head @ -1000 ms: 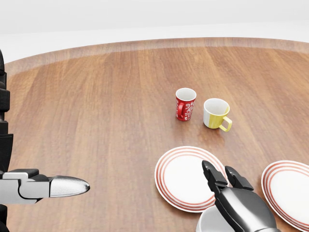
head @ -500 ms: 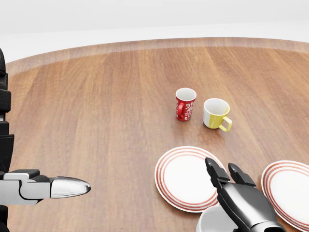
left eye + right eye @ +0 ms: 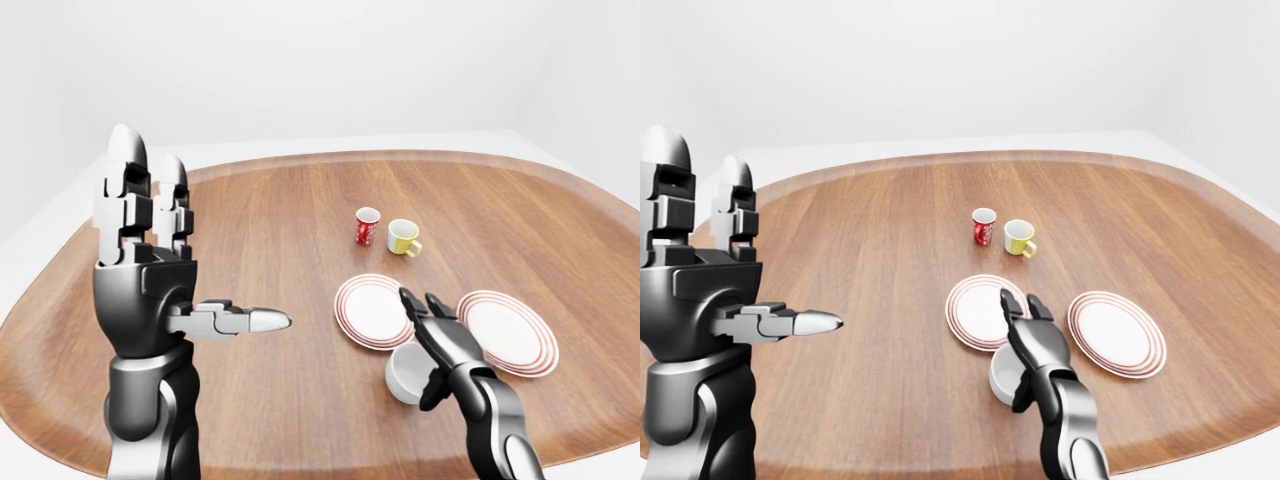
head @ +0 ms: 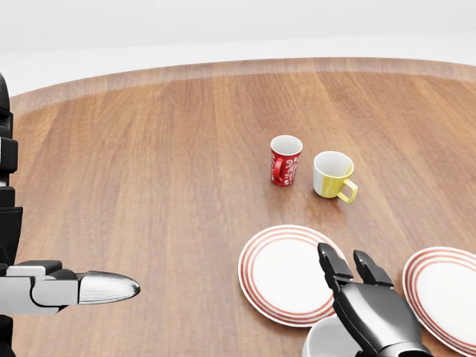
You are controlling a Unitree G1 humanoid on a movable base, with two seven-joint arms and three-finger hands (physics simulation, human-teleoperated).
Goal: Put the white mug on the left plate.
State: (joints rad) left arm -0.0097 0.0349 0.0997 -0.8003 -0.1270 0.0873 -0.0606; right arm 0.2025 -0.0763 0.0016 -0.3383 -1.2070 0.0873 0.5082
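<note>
Fingers of the left hand stand spread, two pointing up and the thumb sticking out sideways, holding nothing, well left of the left plate. Fingers of the right hand are open beside the white mug, just below the left plate's lower right rim, above the wooden table. Versus the earlier head-view frames the right hand has edged slightly right and up; mugs, plates and left hand unchanged. White mug looks upright, mouth facing up in the left-eye view; handle not visible. Count: three mugs, namely white one, red mug and yellow mug, both upright above the left plate; two red-ringed plates, left plate and right plate.
</note>
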